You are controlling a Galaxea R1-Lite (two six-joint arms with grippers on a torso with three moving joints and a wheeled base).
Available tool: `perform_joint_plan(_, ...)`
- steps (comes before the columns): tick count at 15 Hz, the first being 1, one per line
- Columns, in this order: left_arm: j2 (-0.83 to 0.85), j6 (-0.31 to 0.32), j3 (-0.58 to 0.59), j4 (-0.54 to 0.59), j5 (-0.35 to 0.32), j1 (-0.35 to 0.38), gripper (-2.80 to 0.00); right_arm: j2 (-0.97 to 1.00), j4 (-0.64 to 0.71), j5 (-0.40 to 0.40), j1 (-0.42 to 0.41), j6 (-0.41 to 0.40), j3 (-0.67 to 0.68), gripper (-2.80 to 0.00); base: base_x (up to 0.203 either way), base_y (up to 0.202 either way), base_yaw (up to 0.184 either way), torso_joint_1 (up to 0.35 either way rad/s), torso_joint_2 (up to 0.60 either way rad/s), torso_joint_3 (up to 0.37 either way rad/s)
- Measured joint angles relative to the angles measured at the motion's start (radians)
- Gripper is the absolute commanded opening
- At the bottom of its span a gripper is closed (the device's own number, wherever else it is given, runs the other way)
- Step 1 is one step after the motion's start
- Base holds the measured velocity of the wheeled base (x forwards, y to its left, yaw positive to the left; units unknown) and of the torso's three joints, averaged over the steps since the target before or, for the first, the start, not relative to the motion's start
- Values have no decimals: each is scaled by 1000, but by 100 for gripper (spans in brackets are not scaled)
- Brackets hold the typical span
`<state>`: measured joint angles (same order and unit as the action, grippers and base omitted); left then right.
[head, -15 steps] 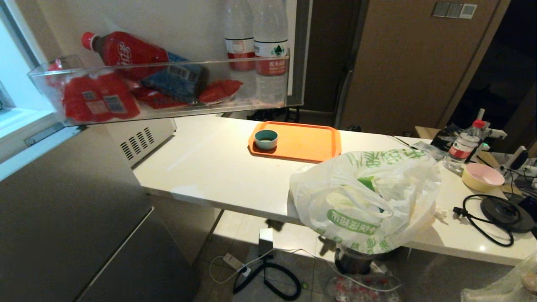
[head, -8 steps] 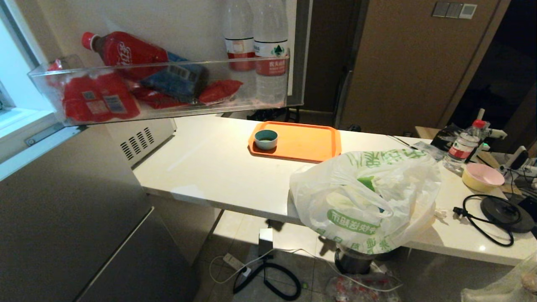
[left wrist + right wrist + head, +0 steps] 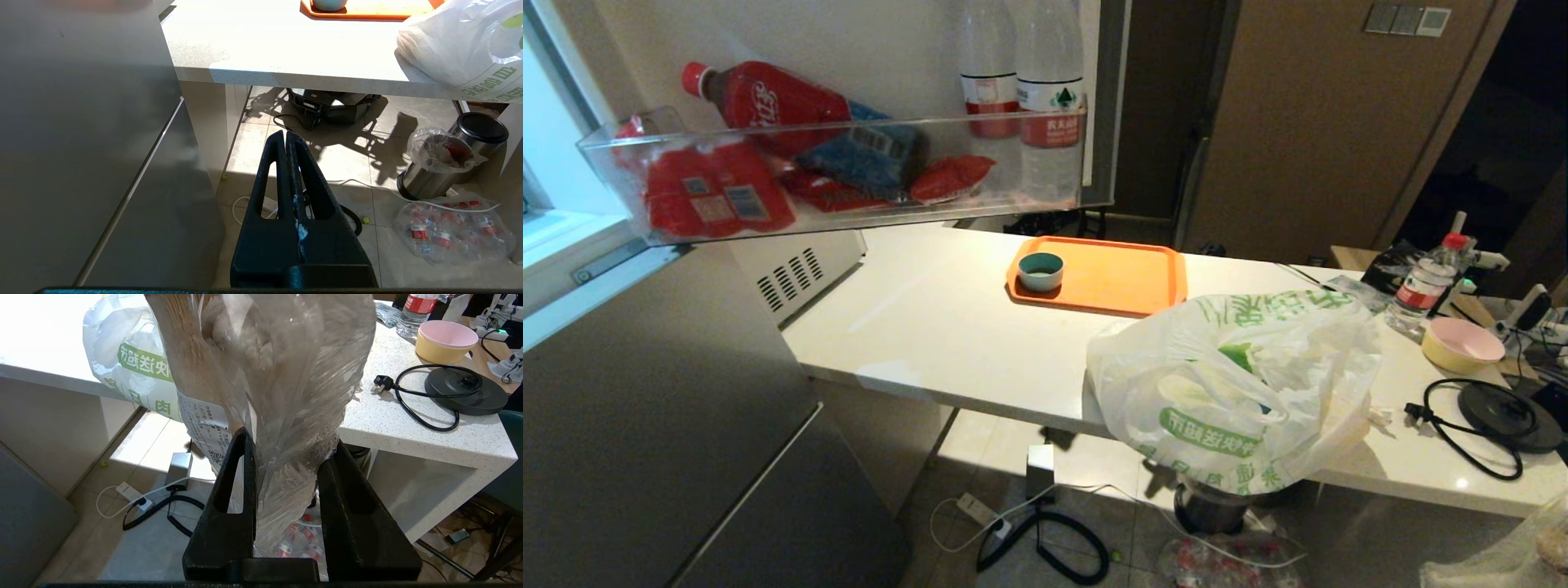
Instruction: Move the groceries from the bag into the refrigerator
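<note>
One item in hand, nothing changed: across the last second the head view holds identical, with no shift of bench, bag or door shelf, and neither arm has stirred. For the task this reads as a pause with a grocery already lifted out and not yet delivered.

Right gripper (image 3: 286, 447): jaws part-closed, pinching the gathered lower end of a clear crinkled plastic pack of pale beige lumps (image 3: 265, 355), which carries a white printed label. The pack rises beyond the jaw tips; film soft, creased, glossy.

Left gripper (image 3: 285, 136): jaws pressed together, holding nothing, hanging over the tiled floor.

Translucent white plastic shopping bag with green characters (image 3: 1233, 392): slumped and wrinkled on the white speckled stone bench (image 3: 931, 318), overhanging its near edge, just beyond and to one side of the right jaws. Contents show only as faint green and pale shapes.

Brushed grey-steel refrigerator (image 3: 645, 408): smooth, matt, beside the left jaws; its open door's clear rigid shelf (image 3: 849, 208) holds red packets and bottles.

Flat orange plastic tray (image 3: 1119, 278) with a small teal cup (image 3: 1041, 271), well beyond both jaws.

Judgement: the pack needs carrying to the refrigerator; thin film may slip.
</note>
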<state>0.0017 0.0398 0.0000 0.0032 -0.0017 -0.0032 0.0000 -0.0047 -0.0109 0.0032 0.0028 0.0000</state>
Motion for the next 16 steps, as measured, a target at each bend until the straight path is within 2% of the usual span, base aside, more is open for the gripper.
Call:
perform_joint_plan(6, 0, 4, 0, 1, -1, 0, -280, 0, 0, 0, 0, -1, 0, -280, 0, 0, 0, 0, 0, 0)
perform_joint_plan(8, 0, 5, -10, -7, -21, 0, -280, 0, 0, 0, 0, 1, 0, -280, 0, 0, 0, 0, 0, 0)
perform_joint_plan(11, 40, 3, -140, -34, -100, 0, -280, 0, 0, 1, 0, -3, 0, -280, 0, 0, 0, 0, 0, 0)
perform_joint_plan(16, 366, -1, -451, -65, -248, -17, -280, 0, 0, 1, 0, -3, 0, -280, 0, 0, 0, 0, 0, 0)
